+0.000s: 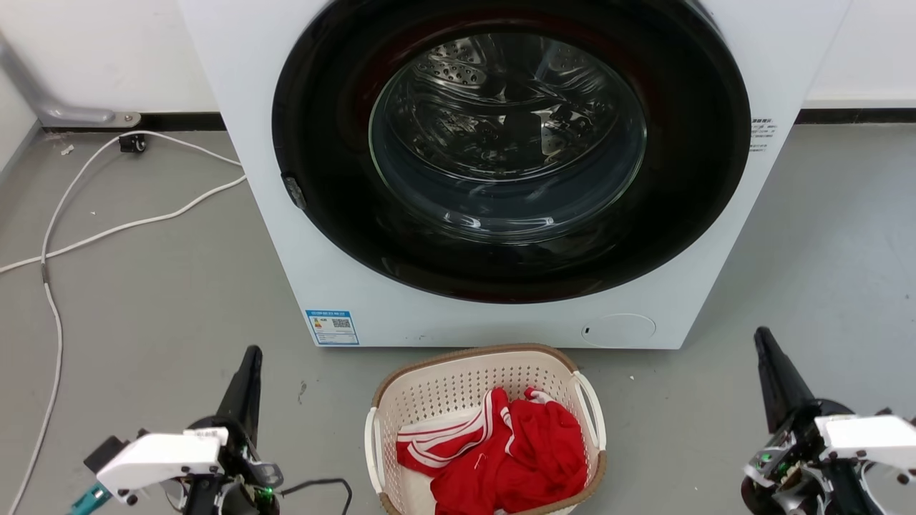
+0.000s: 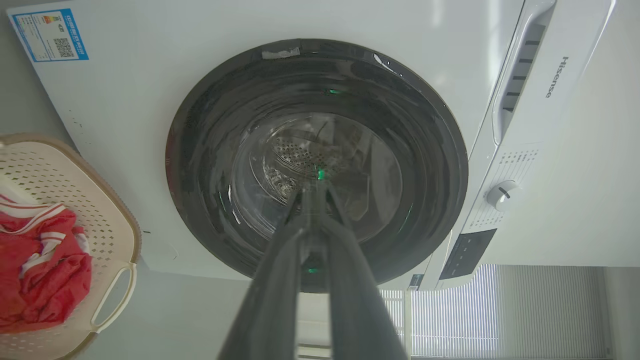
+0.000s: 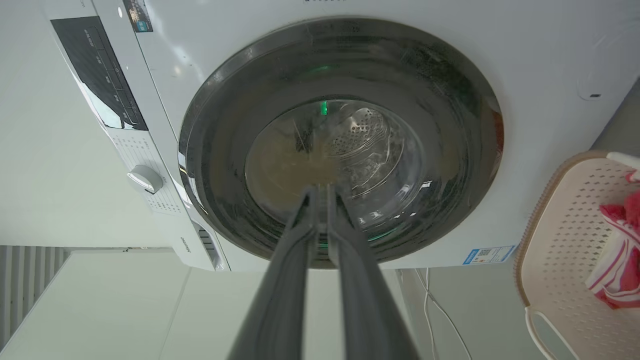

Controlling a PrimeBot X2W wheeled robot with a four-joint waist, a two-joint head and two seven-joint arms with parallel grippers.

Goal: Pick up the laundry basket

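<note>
The laundry basket (image 1: 458,383) stands on the grey floor just in front of the washer, cream with perforated walls, a brown rim and white loop handles (image 1: 592,409) on its sides. Red and white clothes (image 1: 512,454) lie inside it. My left gripper (image 1: 252,352) is low at the left of the basket, well apart from it, fingers together and holding nothing. On the other side, my right gripper (image 1: 760,333) is also shut and empty, likewise clear of the basket. The basket (image 2: 107,220) shows at the left edge of the left wrist view and the basket (image 3: 560,225) at the right edge of the right wrist view.
The white front-loading washer (image 1: 286,236) with its closed dark round door (image 1: 508,143) rises directly behind the basket. A white cable (image 1: 54,250) trails over the floor at the left. A dark cable (image 1: 329,486) lies by my left arm. A white wall runs behind.
</note>
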